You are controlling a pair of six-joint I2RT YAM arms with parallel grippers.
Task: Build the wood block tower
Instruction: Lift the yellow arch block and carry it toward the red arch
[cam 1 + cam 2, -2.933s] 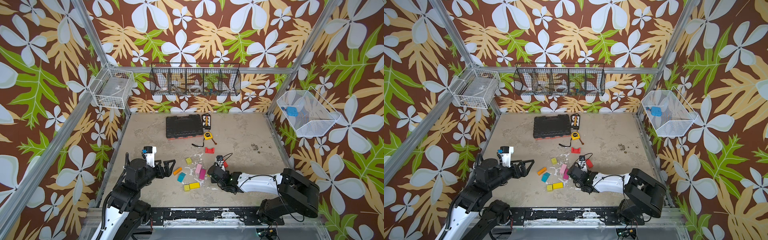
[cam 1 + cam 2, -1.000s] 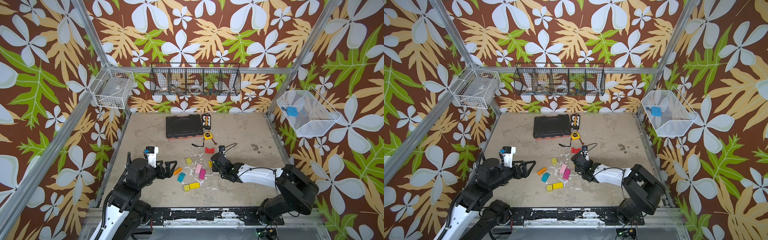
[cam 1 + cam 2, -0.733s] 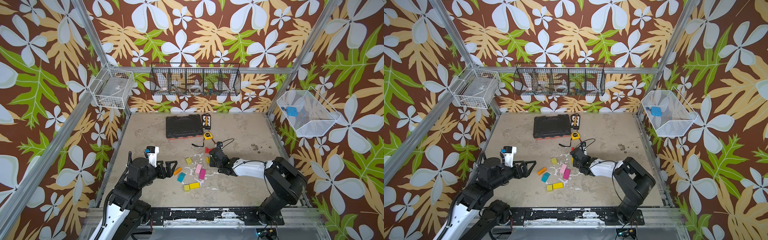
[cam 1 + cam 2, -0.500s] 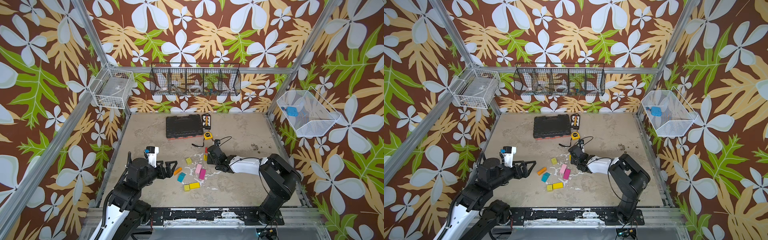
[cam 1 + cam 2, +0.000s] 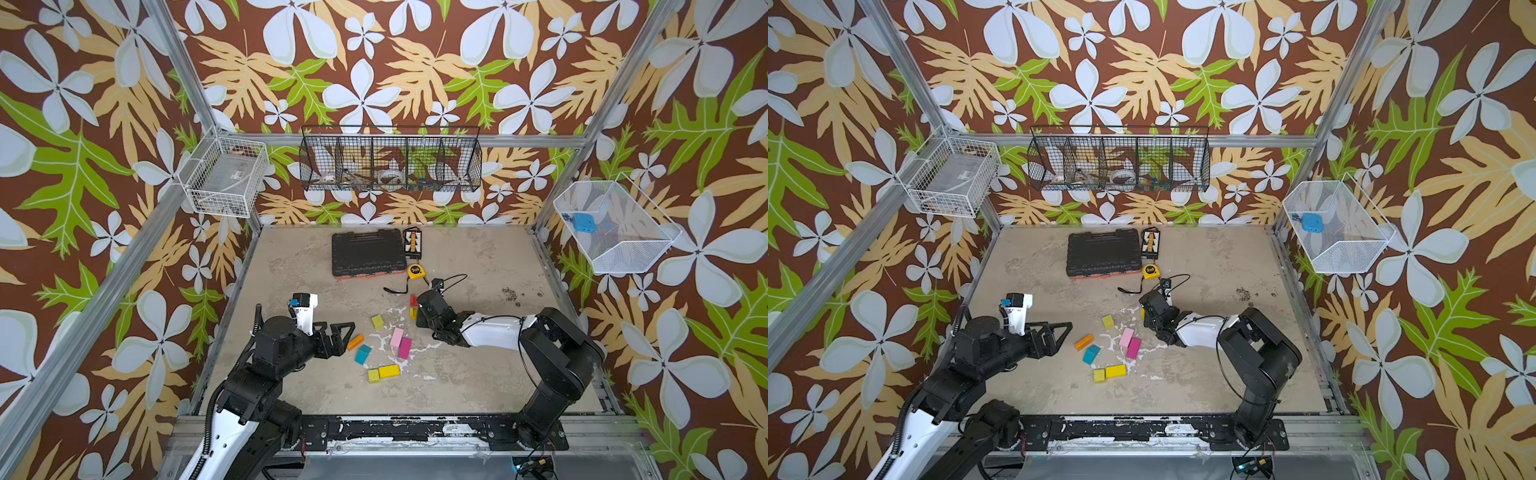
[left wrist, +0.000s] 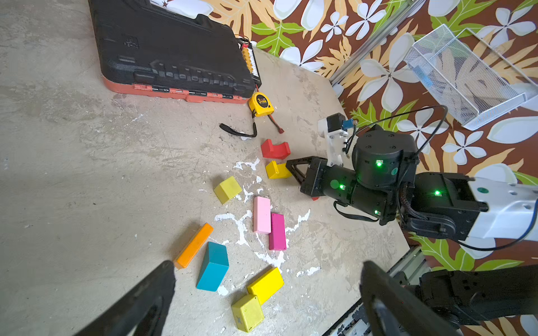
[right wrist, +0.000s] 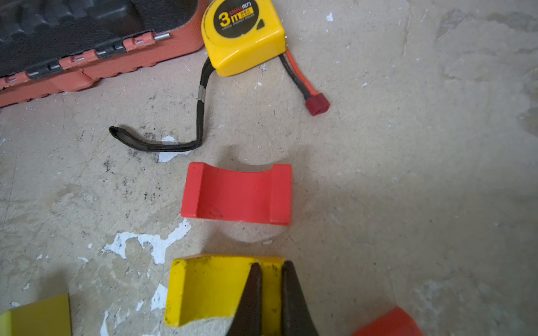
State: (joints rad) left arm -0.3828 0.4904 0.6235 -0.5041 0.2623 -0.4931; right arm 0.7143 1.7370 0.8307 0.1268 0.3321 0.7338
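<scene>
The right gripper [image 7: 270, 293] is pinched shut on one leg of the yellow arch [image 7: 209, 288], low on the table [image 7: 407, 145] just beside the red arch [image 7: 235, 195], probably to pair them. The left gripper [image 6: 267, 266] hangs wide open over the scattered blocks [image 6: 262, 213]; no tower stands yet.

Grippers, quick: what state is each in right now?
Left gripper: open, holding nothing.
Right gripper: shut, holding one leg of the yellow arch block.
</scene>
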